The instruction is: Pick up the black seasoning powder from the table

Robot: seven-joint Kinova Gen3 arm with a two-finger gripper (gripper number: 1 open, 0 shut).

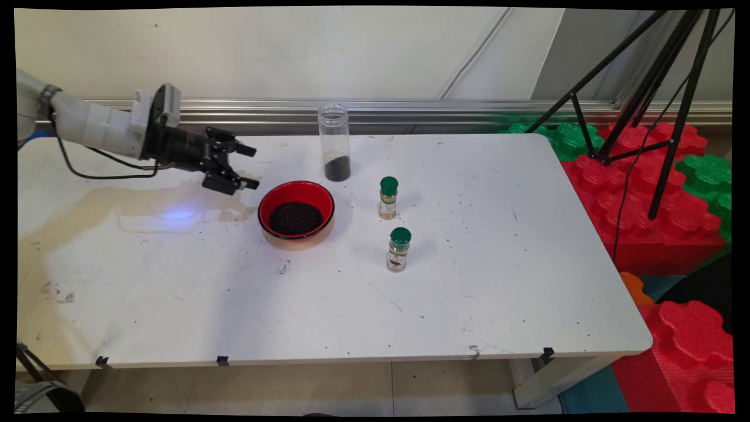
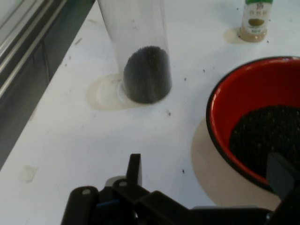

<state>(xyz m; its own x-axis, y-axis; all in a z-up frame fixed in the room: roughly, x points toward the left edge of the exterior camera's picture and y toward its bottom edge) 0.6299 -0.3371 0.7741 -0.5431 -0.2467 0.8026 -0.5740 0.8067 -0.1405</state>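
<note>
Main view: hand (image 1: 249,167) spread wide, empty, just left of red bowl (image 1: 296,214).

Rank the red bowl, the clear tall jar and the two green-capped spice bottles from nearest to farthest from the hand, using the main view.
From the hand:
1. Red bowl, just right of it.
2. Clear tall jar, behind the bowl.
3. Farther-back spice bottle, right of the bowl.
4. Nearer spice bottle, toward the table's front.

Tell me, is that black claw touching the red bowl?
Apart. In the main view the gripper hangs open left of the red bowl, with bare white table showing between them. It holds nothing.
</note>
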